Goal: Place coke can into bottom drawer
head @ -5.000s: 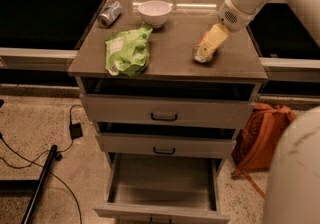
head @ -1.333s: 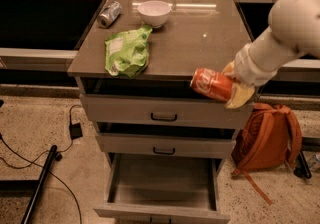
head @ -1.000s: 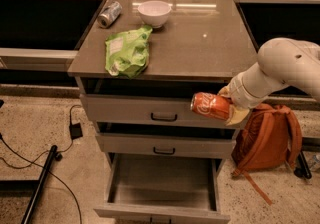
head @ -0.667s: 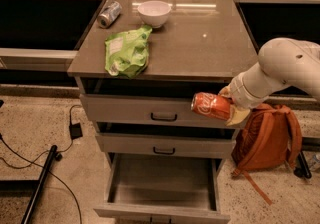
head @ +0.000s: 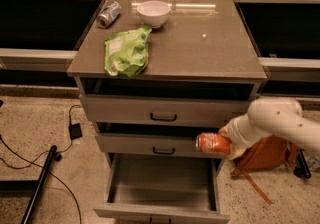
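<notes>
**Q:** State the main fixtures, largest first.

**A:** A grey cabinet [head: 165, 113] with a smooth, flat top [head: 200, 43] carries three drawers with small dark handles. The bottom drawer [head: 160, 180] is pulled out; its interior is plain grey and box-shaped. A white, rounded robot arm [head: 280, 120] enters from the right. An orange-brown fabric backpack [head: 265, 155] sits on the speckled floor behind the arm.

**Q:** What lies on the top?

**A:** A crumpled green foil bag [head: 127, 52] lies at the front left edge; its pale label panel is not legible. A white round bowl [head: 153, 13] stands at the rear edge, left of centre. A silver can [head: 108, 14] lies on its side at the rear left corner.

**Q:** Locate the coke can and the gripper.

**A:** The coke can [head: 214, 143], a red-orange metal cylinder, is held horizontally, silver top pointing left. Its white lettering cannot be read. It hangs before the right end of the middle drawer front, above the right side of the bottom drawer, not inside it. The gripper [head: 229, 144] has its fingers clamped on the can's right end.
</notes>
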Controlling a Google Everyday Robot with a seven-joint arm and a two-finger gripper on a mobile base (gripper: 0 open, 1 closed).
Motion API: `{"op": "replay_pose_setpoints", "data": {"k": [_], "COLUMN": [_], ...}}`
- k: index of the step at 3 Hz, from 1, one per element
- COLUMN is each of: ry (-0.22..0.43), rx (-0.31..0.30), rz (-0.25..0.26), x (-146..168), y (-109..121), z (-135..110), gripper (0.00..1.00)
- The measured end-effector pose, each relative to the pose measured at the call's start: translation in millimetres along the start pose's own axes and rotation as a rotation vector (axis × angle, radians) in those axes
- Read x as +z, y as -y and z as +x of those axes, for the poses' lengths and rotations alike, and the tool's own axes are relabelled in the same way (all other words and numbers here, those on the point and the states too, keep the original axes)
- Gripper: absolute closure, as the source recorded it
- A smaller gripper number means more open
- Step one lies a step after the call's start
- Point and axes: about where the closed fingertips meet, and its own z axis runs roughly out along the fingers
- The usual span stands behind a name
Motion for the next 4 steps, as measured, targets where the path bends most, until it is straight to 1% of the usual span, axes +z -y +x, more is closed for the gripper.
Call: {"op": "replay_pose_setpoints", "data": {"k": [1, 2, 3, 4], "ry": [-0.015, -0.023, 0.026, 0.164], "rx": [-0.064, -0.081, -0.053, 0.017], "rz": [-0.041, -0.047, -0.033, 0.045], "x": [53.0, 61.0, 78.5, 135.6], "y": [-33.0, -37.4, -41.3, -51.5], "z": [12.2, 14.9, 16.5, 19.4], "gripper": [1.0, 1.0, 1.0, 1.0]}}
